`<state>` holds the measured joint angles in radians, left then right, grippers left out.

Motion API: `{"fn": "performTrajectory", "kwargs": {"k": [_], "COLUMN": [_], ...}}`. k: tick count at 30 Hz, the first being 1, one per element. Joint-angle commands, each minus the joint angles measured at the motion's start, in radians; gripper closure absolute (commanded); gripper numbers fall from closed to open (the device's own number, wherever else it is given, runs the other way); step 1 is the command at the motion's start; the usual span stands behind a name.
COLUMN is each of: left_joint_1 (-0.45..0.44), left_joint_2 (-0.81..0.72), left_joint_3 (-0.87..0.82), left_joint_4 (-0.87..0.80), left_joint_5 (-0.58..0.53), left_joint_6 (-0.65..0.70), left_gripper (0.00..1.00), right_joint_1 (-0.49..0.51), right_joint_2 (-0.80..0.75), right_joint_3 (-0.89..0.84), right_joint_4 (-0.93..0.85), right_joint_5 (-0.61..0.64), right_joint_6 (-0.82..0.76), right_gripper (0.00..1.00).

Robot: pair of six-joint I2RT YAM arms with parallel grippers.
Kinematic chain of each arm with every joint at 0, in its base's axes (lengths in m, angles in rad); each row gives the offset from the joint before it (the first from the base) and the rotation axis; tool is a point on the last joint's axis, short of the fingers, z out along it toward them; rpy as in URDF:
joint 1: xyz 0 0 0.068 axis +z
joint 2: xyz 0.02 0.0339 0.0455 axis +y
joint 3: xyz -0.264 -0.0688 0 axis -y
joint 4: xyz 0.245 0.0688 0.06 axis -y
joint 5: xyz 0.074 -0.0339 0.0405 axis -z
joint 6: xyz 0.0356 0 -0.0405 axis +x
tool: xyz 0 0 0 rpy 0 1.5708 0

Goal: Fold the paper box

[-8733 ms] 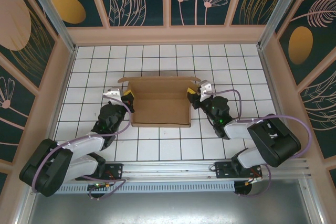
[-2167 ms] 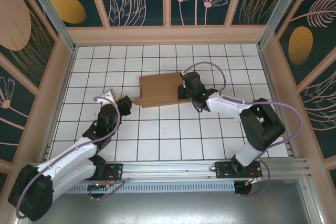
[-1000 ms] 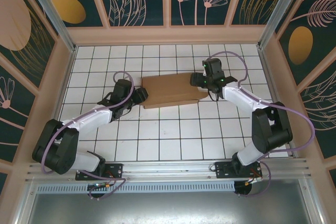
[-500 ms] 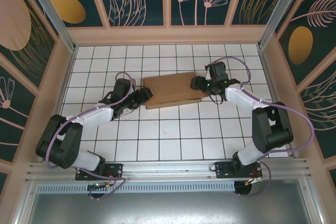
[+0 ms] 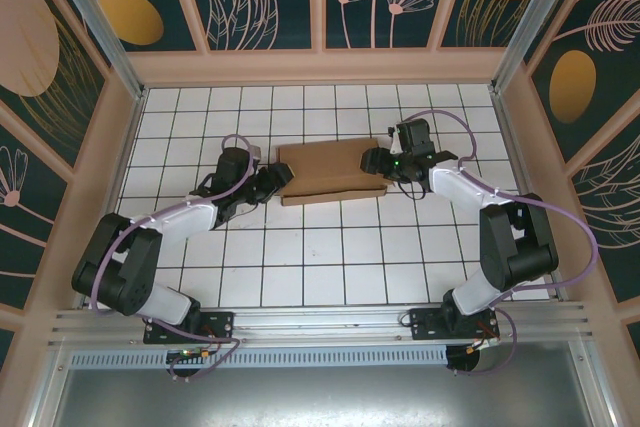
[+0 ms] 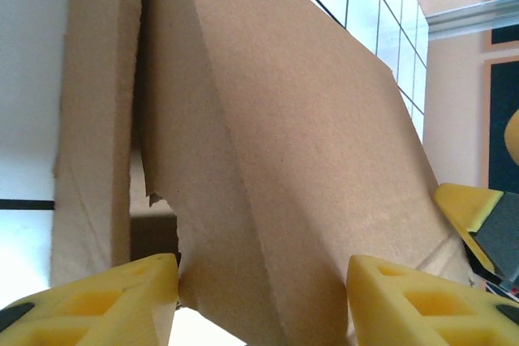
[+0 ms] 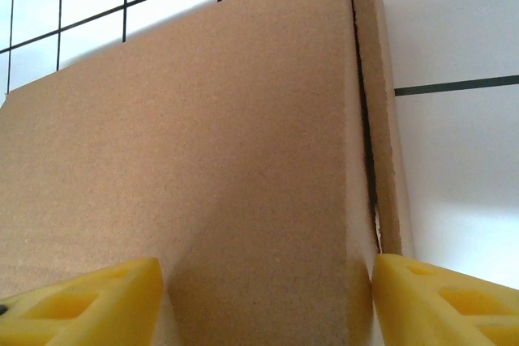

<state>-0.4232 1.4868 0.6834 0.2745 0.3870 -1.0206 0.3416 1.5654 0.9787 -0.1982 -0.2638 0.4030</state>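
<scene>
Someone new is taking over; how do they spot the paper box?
On the white gridded table, look at the middle of the far half. The paper box lies there: a shallow slab, left gripper at one end, right gripper at the other. Against the white tiles and black grippers, it alone is plain brown cardboard.

Bright, even overhead light — wrist views soft, washed-out.

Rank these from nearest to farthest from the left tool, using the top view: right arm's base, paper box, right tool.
1. paper box, mid-scene, directly at the left tool.
2. right tool, at the box's opposite end.
3. right arm's base, at the near edge, right side.
</scene>
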Motion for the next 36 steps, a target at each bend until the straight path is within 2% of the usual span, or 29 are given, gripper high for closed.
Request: {"fn": "performTrajectory", "kwargs": {"k": [1, 8, 13, 20, 27, 33, 36], "left_joint_1": [0.001, 0.002, 0.002, 0.002, 0.003, 0.003, 0.003], "left_joint_2": [0.01, 0.015, 0.006, -0.018, -0.09, -0.199, -0.225], "left_joint_3": [-0.028, -0.057, -0.071, -0.111, -0.076, -0.027, -0.025], "left_joint_4": [0.111, 0.126, 0.032, -0.014, -0.126, -0.269, -0.294], "left_joint_5": [0.075, 0.074, 0.01, -0.033, -0.093, -0.195, -0.244], "left_joint_6": [-0.047, -0.053, -0.002, 0.032, 0.097, 0.184, 0.217], "left_gripper": [0.45, 0.49, 0.55, 0.6, 0.49, 0.46, 0.46], "right_joint_1": [0.001, 0.017, 0.031, 0.043, 0.071, 0.074, 0.076], "right_joint_2": [0.016, 0.019, -0.001, -0.029, -0.041, -0.073, -0.077], "right_joint_3": [-0.015, -0.027, -0.053, -0.111, -0.111, -0.1, -0.1], "right_joint_4": [0.016, 0.018, 0.001, 0.008, -0.007, -0.009, -0.01], "right_joint_5": [-0.035, -0.029, 0.062, 0.182, 0.271, 0.244, 0.234], "right_joint_6": [0.011, 0.005, -0.015, -0.05, -0.073, -0.067, -0.064], "right_gripper": [0.32, 0.44, 0.49, 0.56, 0.57, 0.56, 0.52]}}
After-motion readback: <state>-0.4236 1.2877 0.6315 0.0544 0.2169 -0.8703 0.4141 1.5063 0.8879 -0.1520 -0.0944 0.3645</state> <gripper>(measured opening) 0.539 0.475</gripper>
